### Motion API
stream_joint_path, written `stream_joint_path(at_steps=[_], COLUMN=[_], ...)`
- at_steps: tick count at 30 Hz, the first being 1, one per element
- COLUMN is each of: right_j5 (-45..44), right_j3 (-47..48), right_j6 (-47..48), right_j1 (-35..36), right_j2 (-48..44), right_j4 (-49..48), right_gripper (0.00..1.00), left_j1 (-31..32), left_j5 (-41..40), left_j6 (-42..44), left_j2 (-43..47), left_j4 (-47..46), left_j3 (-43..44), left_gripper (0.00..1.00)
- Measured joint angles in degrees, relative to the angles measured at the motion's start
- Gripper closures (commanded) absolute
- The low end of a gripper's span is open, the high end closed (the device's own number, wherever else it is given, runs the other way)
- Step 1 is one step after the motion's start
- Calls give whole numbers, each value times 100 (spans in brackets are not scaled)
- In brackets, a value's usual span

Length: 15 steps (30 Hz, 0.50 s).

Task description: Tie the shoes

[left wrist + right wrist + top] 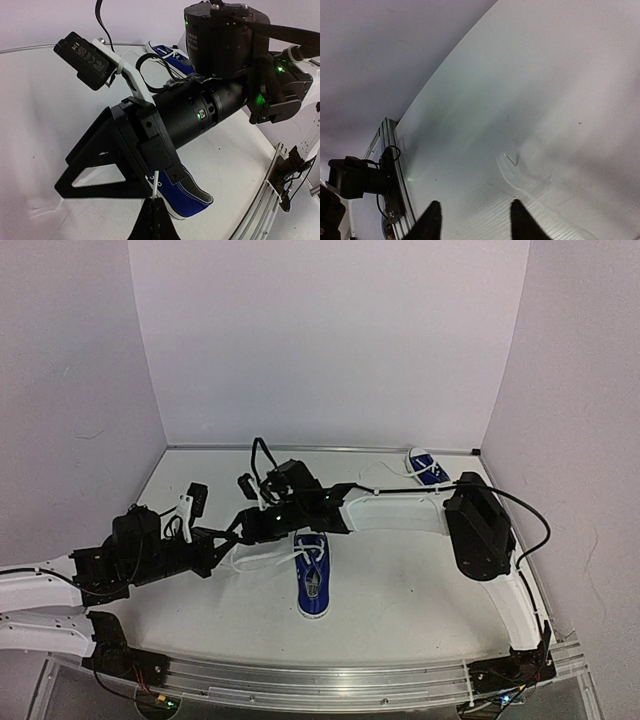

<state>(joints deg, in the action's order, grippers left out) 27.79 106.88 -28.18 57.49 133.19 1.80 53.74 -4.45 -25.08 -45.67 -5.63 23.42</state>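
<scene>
The white table [420, 620] fills the floor of a plain white-walled booth, with a metal rail [330, 680] along its near edge. The right arm [480, 530] rises from the near right corner and bends across to the middle, while the left arm [130, 555] reaches in from the near left, so the two wrists meet just left of centre. The right gripper [476, 222] points down at bare tabletop, its two dark fingertips [431, 220] standing apart with nothing between them and touching nothing. The left gripper [154, 214] is pinched together on a white lace [156, 184], which runs straight up from its tip beside the right arm's black finger frame [115, 150]. One blue shoe [312, 585] lies near the table's centre, heel toward the rail, its laces trailing left toward the grippers. The other shoe [428, 468] sits well apart at the far right, near the back wall. The small black camera module [82, 54] on the right wrist's white bracket carries white printing, including a CE mark.
</scene>
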Motion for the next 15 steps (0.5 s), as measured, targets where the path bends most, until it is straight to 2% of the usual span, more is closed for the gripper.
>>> stream_joint_path(at_steps=[4,7,12,15], right_j5=[54,105,59,-75], right_j3=[-360,-913,-1325,-1330], right_j6=[-43,-38,266,602], right_j1=[-100,-433,-1049,-1160], right_j2=[-236,-741,-1539,-1740], right_j4=[16,101,532,855], right_gripper=[35,35,43,49], left_j1=[0,0,10,21], left_j5=[6,33,123,169], left_j6=[120,224,507,694], left_j2=[26,-59,-658,-1007], left_j4=[0,-2,26,154], left_j3=[0,1,131,359], left_gripper=[100,100,100,100])
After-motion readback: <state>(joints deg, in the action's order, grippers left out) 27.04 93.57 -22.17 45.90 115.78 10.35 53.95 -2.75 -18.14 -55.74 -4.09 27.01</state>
